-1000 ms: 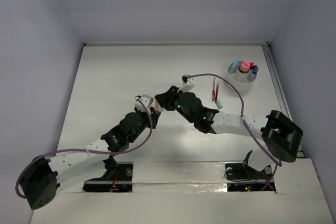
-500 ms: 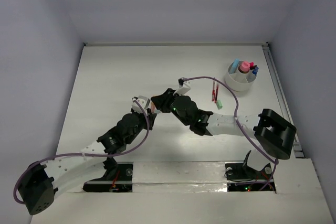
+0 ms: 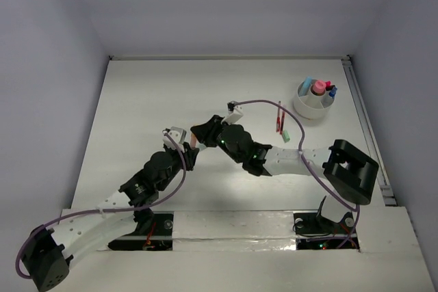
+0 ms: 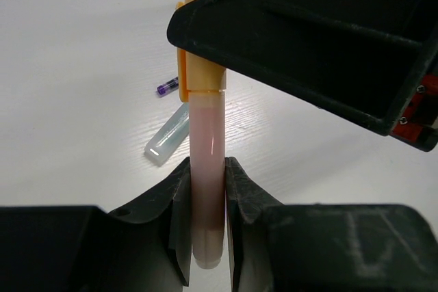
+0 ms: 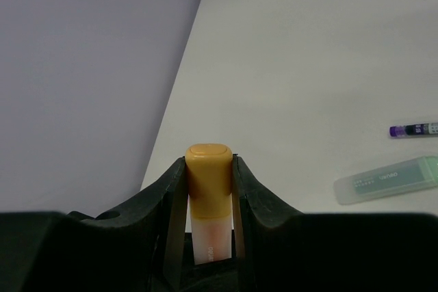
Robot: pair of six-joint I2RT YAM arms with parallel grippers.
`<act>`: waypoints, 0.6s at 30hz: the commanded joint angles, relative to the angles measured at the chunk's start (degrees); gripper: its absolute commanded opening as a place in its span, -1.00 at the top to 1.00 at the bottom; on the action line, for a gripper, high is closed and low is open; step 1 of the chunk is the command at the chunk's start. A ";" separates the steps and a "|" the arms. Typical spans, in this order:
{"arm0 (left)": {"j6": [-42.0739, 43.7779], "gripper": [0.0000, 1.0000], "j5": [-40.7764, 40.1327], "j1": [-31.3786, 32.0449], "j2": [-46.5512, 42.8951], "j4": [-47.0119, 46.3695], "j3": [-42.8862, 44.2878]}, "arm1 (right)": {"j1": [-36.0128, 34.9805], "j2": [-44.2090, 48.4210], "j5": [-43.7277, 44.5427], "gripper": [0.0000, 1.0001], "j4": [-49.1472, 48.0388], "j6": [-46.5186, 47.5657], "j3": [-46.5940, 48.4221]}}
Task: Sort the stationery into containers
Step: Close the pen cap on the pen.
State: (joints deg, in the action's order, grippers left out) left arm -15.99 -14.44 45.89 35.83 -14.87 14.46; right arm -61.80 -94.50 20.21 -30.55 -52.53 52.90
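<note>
Shifted left, left gripper (image 4: 207, 184) and right gripper (image 5: 209, 177) clamping orange highlighter (image 4: 206, 117)

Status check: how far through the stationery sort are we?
Done: the white cup already holds a pink marker and a few other pieces. In hand: one orange-capped marker is gripped by both arms, the left gripper on its barrel, the right gripper on its cap. Left: thin pens, one red, and a pale-green marker lie loose on the table.
</note>
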 commanded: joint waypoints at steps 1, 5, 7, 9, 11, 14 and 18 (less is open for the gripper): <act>-1.85 1.00 -5.34 -1.50 -4.37 -26.26 4.96 | -8.42 -4.38 -18.36 1.00 15.52 0.41 -2.19; -2.64 1.00 -4.11 -1.50 -4.11 -25.91 7.16 | -8.42 -2.71 -18.01 1.00 15.17 1.38 -3.24; -3.08 1.00 -2.01 -1.50 -3.58 -26.17 8.04 | -8.42 -1.49 -18.36 1.00 14.64 1.56 -4.73; -2.21 1.00 0.45 -1.50 -2.62 -26.61 9.09 | -8.42 -0.78 -19.15 1.00 13.67 2.25 -5.70; -1.42 1.00 1.86 -1.50 -1.39 -25.47 10.76 | -8.42 -0.51 -20.20 1.00 13.93 3.31 -5.97; 1.57 1.00 2.66 -1.50 0.19 -25.38 13.31 | -8.42 -0.77 -24.41 1.00 12.89 5.33 -5.88; 5.26 1.00 3.62 -1.50 3.53 -24.95 18.74 | -8.42 -0.51 -28.54 1.00 12.44 7.35 -5.53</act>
State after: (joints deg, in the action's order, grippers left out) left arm -15.27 -10.55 45.43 39.35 -10.07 19.51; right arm -61.80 -92.09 18.17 -32.95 -47.46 50.83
